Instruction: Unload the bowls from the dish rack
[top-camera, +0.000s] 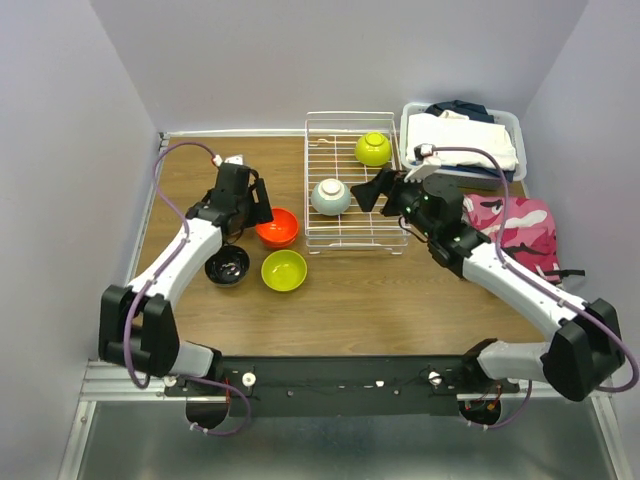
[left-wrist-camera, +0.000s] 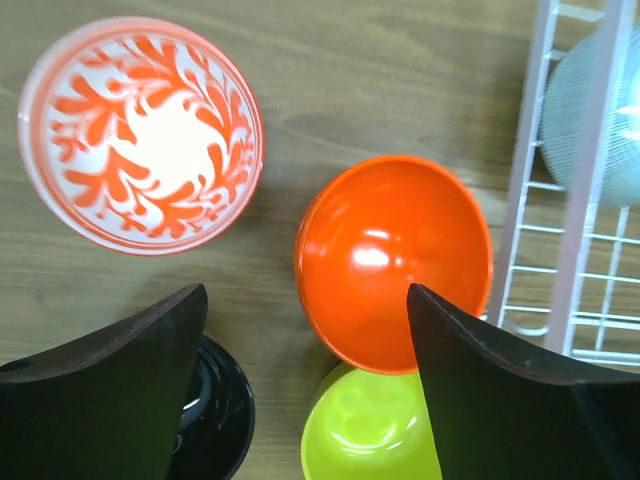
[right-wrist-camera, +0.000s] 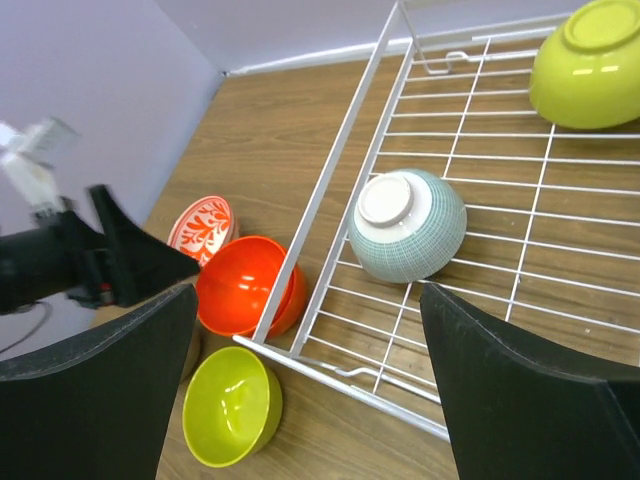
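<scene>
Left gripper (left-wrist-camera: 305, 300) spread over the orange bowl (left-wrist-camera: 395, 255), just outside the left edge of the dish rack (left-wrist-camera: 523, 150). Right gripper (right-wrist-camera: 308, 295) spread over open grid inside the rack.

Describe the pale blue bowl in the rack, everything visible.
The pale blue bowl is round, glossy, ceramic-looking, with a fine crosshatch pattern and a white foot ring. It lies mouth-down, slightly tilted, on the wire floor of the dish rack, near its left side. Only the wires touch it; the right fingers, open, stand short of it.
</scene>
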